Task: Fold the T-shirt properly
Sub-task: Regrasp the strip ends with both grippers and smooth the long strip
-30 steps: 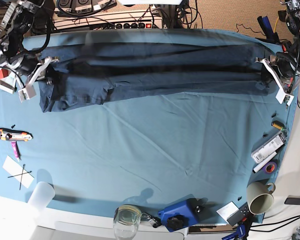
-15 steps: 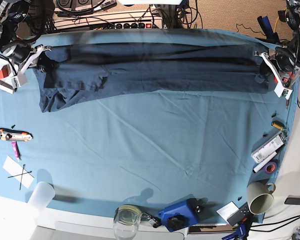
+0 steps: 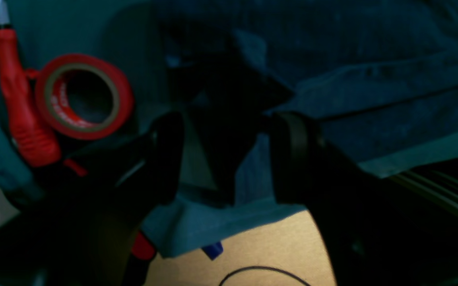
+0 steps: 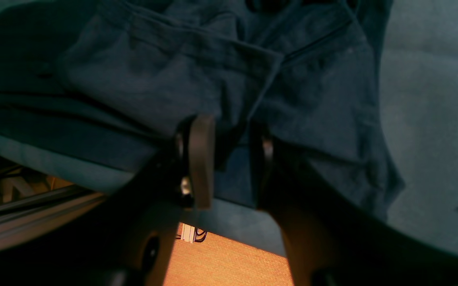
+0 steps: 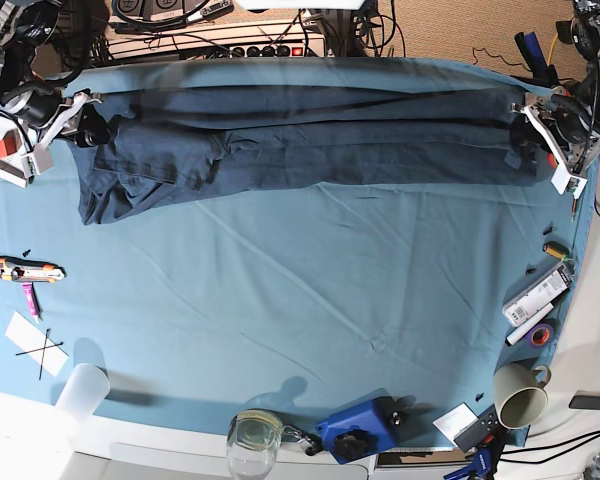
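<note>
The dark navy T-shirt (image 5: 310, 140) lies stretched in a long band along the far edge of the teal tablecloth (image 5: 300, 300). Its left end bunches and hangs lower. My left gripper (image 5: 528, 128) is at the shirt's right end. In the left wrist view (image 3: 227, 159) its jaws stand a little apart, with a dark bunch of shirt (image 3: 372, 79) between them. My right gripper (image 5: 83, 125) is at the shirt's left end. In the right wrist view (image 4: 233, 159) it is slightly open around a fold of the shirt (image 4: 165, 71). The collar is hidden.
A red tape roll (image 3: 82, 95) and a red-handled tool (image 3: 18, 111) lie beside my left gripper. A utility knife (image 5: 28, 269) and paper cup (image 5: 83, 390) are at the left. A glass (image 5: 253, 438), blue device (image 5: 360, 428) and mug (image 5: 520, 395) line the front edge.
Both grippers have opened on the shirt along the far edge of the table. In the last half second it has settled slightly lower on the cloth.
</note>
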Robot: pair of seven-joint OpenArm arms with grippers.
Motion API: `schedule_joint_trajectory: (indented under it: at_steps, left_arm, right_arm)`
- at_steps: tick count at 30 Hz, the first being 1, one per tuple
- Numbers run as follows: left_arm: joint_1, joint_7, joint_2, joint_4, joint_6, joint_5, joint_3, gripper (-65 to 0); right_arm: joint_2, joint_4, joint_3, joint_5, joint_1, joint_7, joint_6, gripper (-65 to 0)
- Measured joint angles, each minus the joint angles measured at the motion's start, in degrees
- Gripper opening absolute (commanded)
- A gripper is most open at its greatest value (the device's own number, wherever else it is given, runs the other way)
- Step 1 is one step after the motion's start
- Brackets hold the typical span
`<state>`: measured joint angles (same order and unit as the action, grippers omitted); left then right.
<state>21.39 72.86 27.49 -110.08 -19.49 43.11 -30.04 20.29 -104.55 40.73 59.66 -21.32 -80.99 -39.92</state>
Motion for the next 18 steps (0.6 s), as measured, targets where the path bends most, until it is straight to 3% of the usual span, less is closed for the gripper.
schedule_joint_trajectory:
  at_steps: [10, 14, 18]
  left_arm:
    - [-0.2, -2.2, -0.8, -0.6, 0.4, 0.5, -0.1, -30.0]
    - [-0.5, -2.7, -3.8, 3.3, 0.5, 0.5, 0.0, -30.0]
    - [-2.4, -3.0, -3.7, 9.3, 1.2, 1.6, -0.3, -30.0]
  right_arm:
    - [0.0, 0.0, 0.0, 0.0, 0.0, 0.0, 0.0, -49.3]
    - [0.0, 0.0, 0.0, 0.0, 0.0, 0.0, 0.0, -49.3]
    - [0.0, 0.0, 0.0, -0.5, 0.0, 0.0, 0.0, -49.3]
